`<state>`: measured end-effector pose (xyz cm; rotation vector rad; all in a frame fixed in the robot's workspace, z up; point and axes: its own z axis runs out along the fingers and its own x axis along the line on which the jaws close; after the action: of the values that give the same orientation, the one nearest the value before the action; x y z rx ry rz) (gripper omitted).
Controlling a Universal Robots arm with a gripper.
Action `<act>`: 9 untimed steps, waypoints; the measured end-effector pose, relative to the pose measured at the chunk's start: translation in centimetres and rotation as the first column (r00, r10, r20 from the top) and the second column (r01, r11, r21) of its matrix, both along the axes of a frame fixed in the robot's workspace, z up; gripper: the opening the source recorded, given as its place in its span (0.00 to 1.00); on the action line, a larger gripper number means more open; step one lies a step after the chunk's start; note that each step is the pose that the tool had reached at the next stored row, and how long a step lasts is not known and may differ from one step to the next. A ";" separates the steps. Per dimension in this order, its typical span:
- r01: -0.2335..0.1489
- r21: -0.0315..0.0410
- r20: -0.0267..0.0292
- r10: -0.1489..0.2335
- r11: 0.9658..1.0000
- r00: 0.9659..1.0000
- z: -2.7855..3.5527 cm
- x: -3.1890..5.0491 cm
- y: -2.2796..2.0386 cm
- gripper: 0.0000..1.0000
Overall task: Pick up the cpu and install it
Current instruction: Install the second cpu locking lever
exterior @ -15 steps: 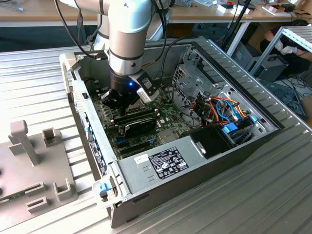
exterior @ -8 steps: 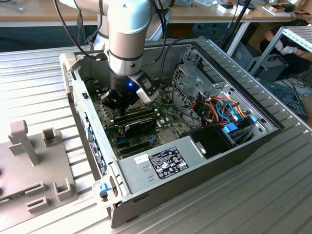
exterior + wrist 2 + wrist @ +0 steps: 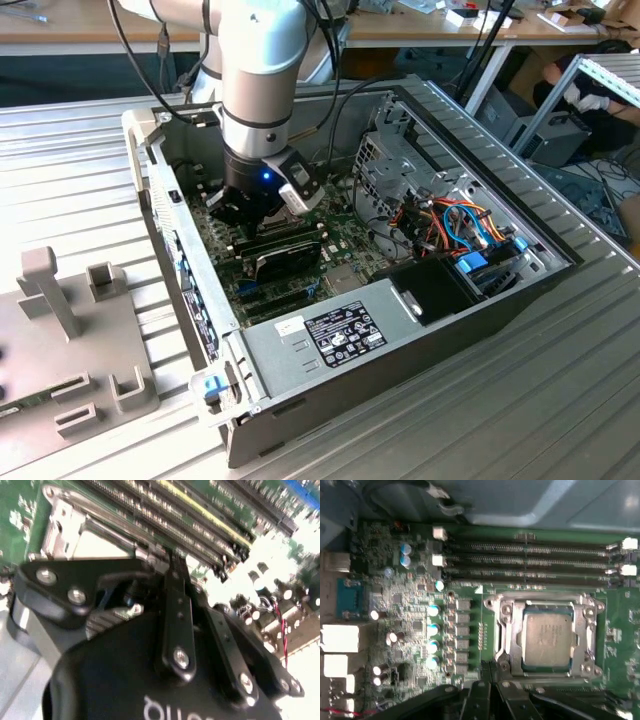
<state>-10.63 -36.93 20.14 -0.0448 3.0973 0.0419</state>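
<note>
Computer case (image 3: 330, 345), open at the top, is seen lying on a ribbed metal table (image 3: 480, 420) in the exterior view, with one grey robot arm (image 3: 260, 70) reaching down into it. The gripper (image 3: 240, 208) is lowered close over the green motherboard (image 3: 345, 235), beside a black upright card (image 3: 285, 250). A bundle of coloured cables (image 3: 465, 225) is seen toward the exterior view's right, and a grey fixture plate (image 3: 70, 350) toward its left.

The cpu (image 3: 547, 640) is made out in the first wrist view: one square chip with a silver-grey top, seated flat inside the metal socket frame (image 3: 507, 630). Four long memory slots (image 3: 530, 560) are counted beside the socket, and a row of four small capacitors (image 3: 433, 635) is seen on its other side.

In the second wrist view the black gripper linkage (image 3: 177, 625) is shown close up, above the memory slots (image 3: 200, 520) and a corner of the socket frame (image 3: 62, 527). The fingers are closed, and nothing is seen held.
</note>
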 end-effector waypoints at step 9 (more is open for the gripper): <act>0.000 -0.004 0.000 0.000 1.000 1.000 0.22 -0.01 0.00 0.11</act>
<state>-10.65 -36.93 20.36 -0.0447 3.0970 0.0364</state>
